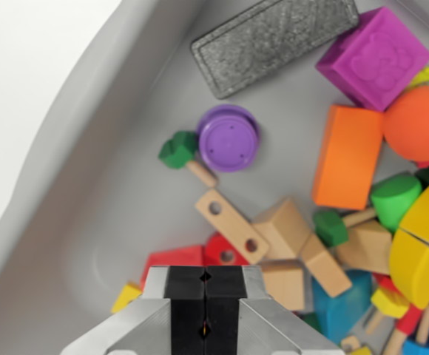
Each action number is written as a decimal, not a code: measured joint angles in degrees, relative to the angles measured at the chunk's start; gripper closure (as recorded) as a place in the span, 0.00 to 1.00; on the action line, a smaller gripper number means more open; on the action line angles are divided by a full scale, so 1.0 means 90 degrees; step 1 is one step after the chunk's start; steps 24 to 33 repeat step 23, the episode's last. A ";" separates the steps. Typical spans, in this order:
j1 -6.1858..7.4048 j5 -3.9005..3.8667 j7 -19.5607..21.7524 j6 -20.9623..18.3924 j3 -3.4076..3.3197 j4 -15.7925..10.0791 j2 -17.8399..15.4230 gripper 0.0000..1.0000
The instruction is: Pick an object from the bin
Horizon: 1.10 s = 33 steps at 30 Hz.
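Note:
I look down into a grey bin (89, 185) full of toys. My gripper (205, 299) hangs at the bottom middle with its black pads pressed together and nothing between them. Just beyond it lie a red block (176, 257) and a wooden strip with two holes (231, 225). Farther up sit a purple round cap (228, 138), a green-headed wooden peg (183, 154) and a grey speckled slab (274, 41). On the wrist view's right are an orange block (348, 155), a magenta cube (373, 55) and an orange ball (420, 122).
The bin's sloping wall (66, 111) runs along the wrist view's left, with a white surface (15, 59) outside it. Bare bin floor lies left of the purple cap. A yellow rounded toy (421, 244), wooden blocks (288, 225) and blue pieces (344, 307) crowd the lower right.

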 joint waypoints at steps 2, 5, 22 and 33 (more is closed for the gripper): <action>0.0000 0.0012 -0.0008 -0.0111 0.0000 0.0043 -0.0061 1.00; 0.0000 0.0022 -0.0017 -0.0244 0.0000 0.0098 -0.0122 1.00; 0.0000 0.0053 -0.0044 -0.0610 0.0000 0.0272 -0.0285 1.00; 0.0000 0.0053 -0.0044 -0.0610 0.0000 0.0272 -0.0282 1.00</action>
